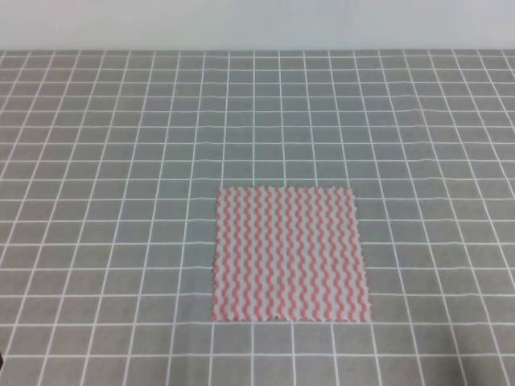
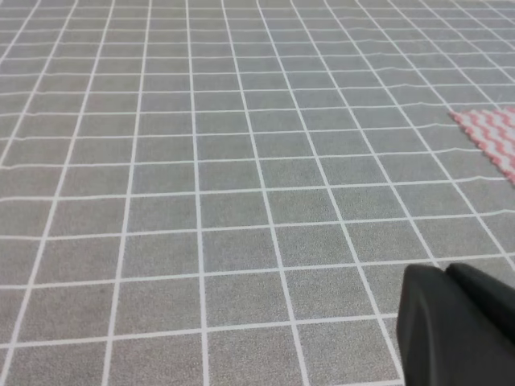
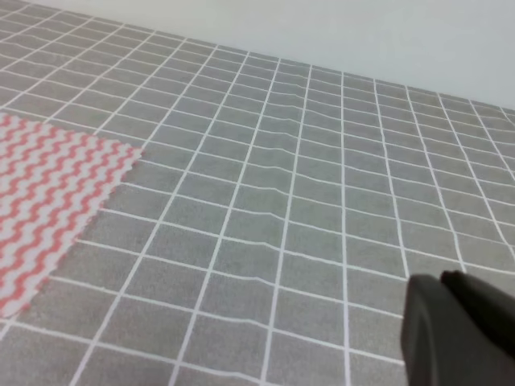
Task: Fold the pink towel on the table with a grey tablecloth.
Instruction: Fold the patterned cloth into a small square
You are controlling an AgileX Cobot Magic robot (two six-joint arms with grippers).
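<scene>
Grey gridded table [image 1: 96, 161], one flat pink towel [image 1: 290, 253]; both arms' fingers' state indiscernible.

You see the pink towel [image 1: 290, 254] in pink-red and white wavy zigzag stripes. You see the grey tablecloth [image 1: 121, 161] printed with a grid of thin white lines. Each wrist view shows you a black gripper part.

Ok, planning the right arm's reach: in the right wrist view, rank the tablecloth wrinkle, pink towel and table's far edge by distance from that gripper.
From the right gripper:
1. Tablecloth wrinkle, just to its left.
2. Pink towel, farther left.
3. Table's far edge, far ahead, top of the view.
</scene>
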